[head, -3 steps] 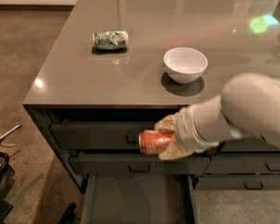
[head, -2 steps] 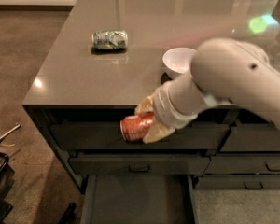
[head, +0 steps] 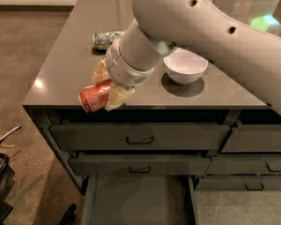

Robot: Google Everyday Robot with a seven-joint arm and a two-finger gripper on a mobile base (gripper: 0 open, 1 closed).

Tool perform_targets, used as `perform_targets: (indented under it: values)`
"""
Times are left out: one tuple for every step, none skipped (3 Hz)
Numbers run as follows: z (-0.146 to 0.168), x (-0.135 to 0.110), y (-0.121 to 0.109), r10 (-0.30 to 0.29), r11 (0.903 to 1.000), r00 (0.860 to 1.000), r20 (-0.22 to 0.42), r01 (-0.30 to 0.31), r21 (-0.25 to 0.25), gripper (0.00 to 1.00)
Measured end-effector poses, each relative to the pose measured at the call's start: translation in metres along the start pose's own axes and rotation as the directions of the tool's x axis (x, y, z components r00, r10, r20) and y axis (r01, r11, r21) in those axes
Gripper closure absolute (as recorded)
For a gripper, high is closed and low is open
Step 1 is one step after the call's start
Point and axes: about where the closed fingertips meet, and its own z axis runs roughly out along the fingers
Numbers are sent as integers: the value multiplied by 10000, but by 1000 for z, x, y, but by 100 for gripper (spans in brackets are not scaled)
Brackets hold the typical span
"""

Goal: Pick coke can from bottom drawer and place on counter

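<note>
Counter front edge — claw above, clamped on sideways coke can.

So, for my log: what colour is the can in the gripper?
Red-orange coke can, clearest in the camera view; the gripper holds it over the counter edge.

Glossy grey-brown counter, white bowl and green-and-white can on it, tool gripping coke can at front edge.

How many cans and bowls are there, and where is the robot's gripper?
Cans: 2, the coke can held in the gripper over the front edge of the counter, and a green-and-white can lying on it.
Bowls: 1, the white bowl.
Total: 3.
</note>
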Motion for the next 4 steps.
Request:
perform_targets:
  values:
    - [1,0,0,-8,10000,10000,-13,8,-41,100]
    - [-10,20,-16,-149,9998,9997,-195,146,-140,100]
    - [-27,56,-39,-268,9993,9987,-434,256,-283,100]
    - [-39,87,-54,-202,9998,9994,-284,203,48,100]
